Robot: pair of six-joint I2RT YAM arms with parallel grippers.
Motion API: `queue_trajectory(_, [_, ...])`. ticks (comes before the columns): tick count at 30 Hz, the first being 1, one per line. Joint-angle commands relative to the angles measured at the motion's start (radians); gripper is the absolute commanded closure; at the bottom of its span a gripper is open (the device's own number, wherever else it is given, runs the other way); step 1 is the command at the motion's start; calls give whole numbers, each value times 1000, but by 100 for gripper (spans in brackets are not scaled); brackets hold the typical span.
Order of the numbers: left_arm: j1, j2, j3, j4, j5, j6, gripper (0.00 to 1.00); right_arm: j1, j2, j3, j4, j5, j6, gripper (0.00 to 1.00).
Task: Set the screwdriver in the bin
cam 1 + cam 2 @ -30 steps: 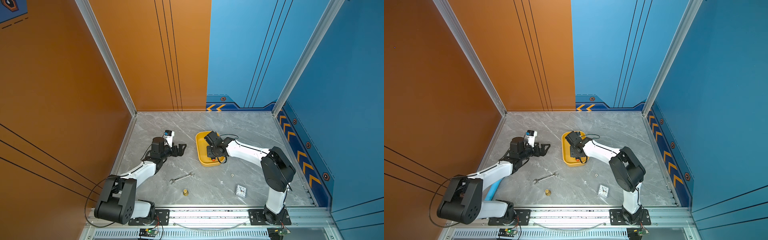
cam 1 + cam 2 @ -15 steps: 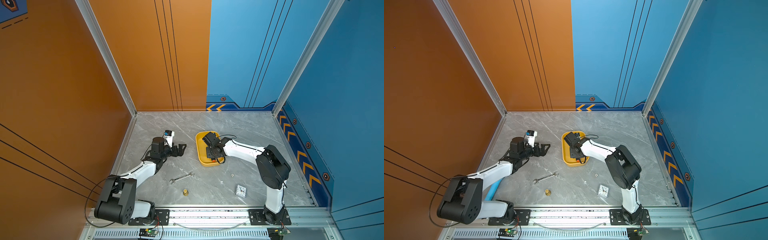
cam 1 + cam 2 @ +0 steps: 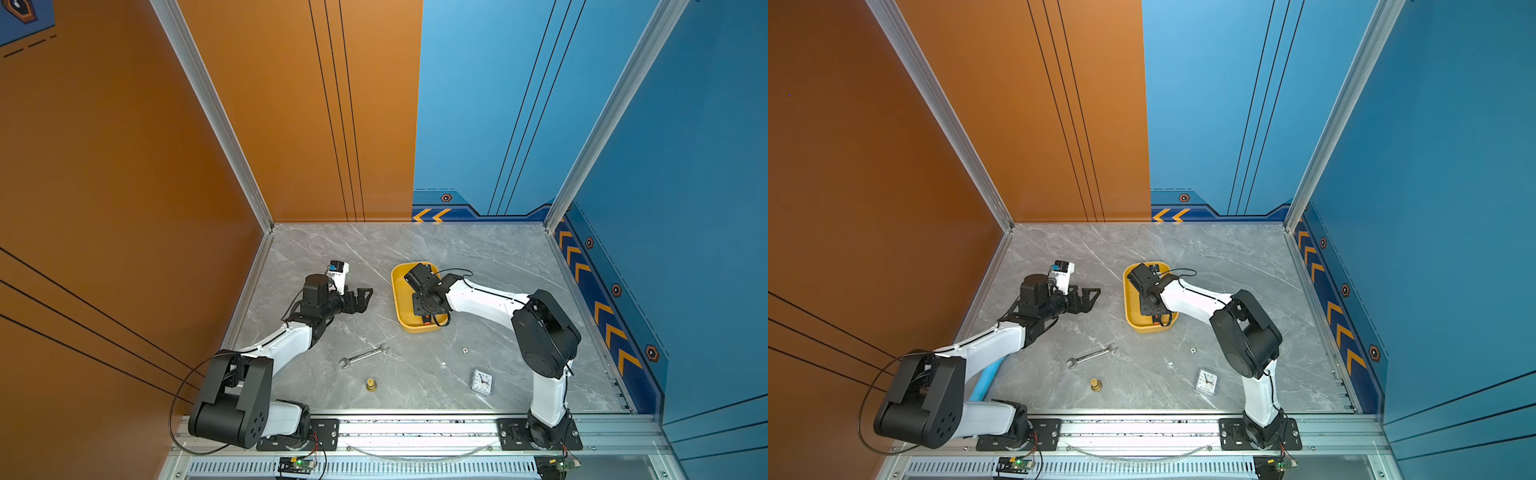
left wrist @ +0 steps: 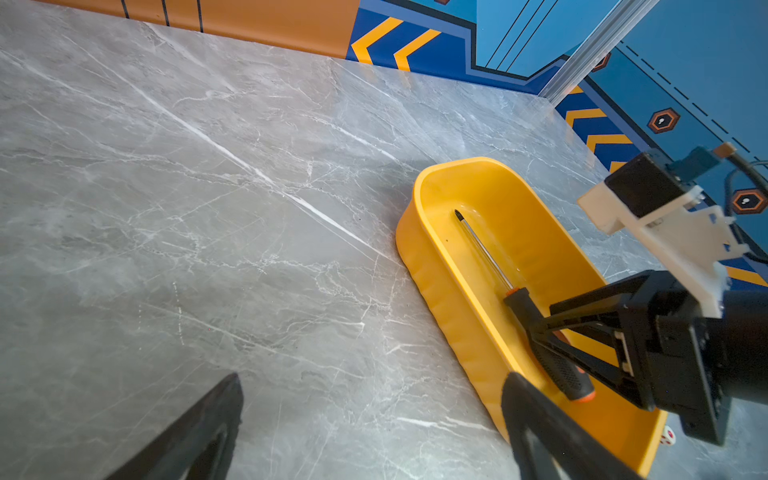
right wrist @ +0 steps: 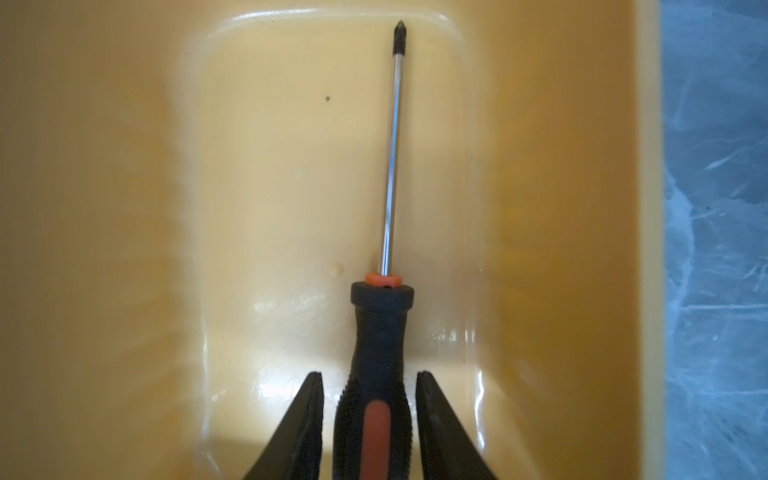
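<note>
The screwdriver (image 5: 380, 332), black-and-orange handled with a thin metal shaft, lies flat on the floor of the yellow bin (image 5: 104, 208), its tip near one end wall. My right gripper (image 5: 369, 376) is down inside the bin and open. Its fingers straddle the handle with a narrow gap on each side. In both top views the right arm hides most of the screwdriver, and only the end of its handle shows. My left gripper (image 4: 374, 376) hovers open and empty over bare table just left of the bin (image 3: 398, 291).
A silver wrench (image 3: 363, 356), a small brass piece (image 3: 371, 384), a small clock (image 3: 482, 381) and a tiny white bit (image 3: 465, 350) lie on the grey table in front of the bin. Walls close the back and both sides.
The right gripper's jaws have parted and let go of the screwdriver's handle inside the bin. The right arm's elbow has shifted a little. The left arm has not moved.
</note>
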Motion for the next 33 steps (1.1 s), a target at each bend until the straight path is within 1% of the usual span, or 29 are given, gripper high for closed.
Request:
queue_trajectory(1, [11,-9,3,-20,9,17,2,9,16,25,-38,36,-18,60])
queue_trajectory(6, [13,-18,-1,-26,8,19,2,9,2,35,-59,42,-34,56])
queue_trajectory(9, [13,-35,2,-40,3,21,2,9,-46,30,-71,46,-73,55])
queue_trajectory(14, [23,-87,9,-75,-32,44,2,-12,-193,-21,-69,24,-229,52])
queue_trajectory(17, [32,-116,9,-89,-64,67,2,-34,-284,-78,-60,-76,-379,52])
queue_trajectory(19, [38,-128,9,-93,-84,82,2,-90,-345,-131,-44,-135,-455,52])
queue_trajectory(21, [46,-137,12,-102,-99,94,2,-138,-396,-170,-36,-192,-499,52])
queue_trajectory(24, [53,-152,7,-106,-133,112,2,-223,-469,-242,-4,-225,-535,52])
queue_trajectory(29, [68,-183,0,-111,-206,153,2,-351,-560,-365,86,-175,-573,51])
queue_trajectory(31, [78,-196,-5,-112,-239,165,2,-392,-588,-426,147,-107,-595,51])
queue_trajectory(33, [91,-204,-12,-104,-264,175,2,-443,-608,-476,201,-102,-603,51])
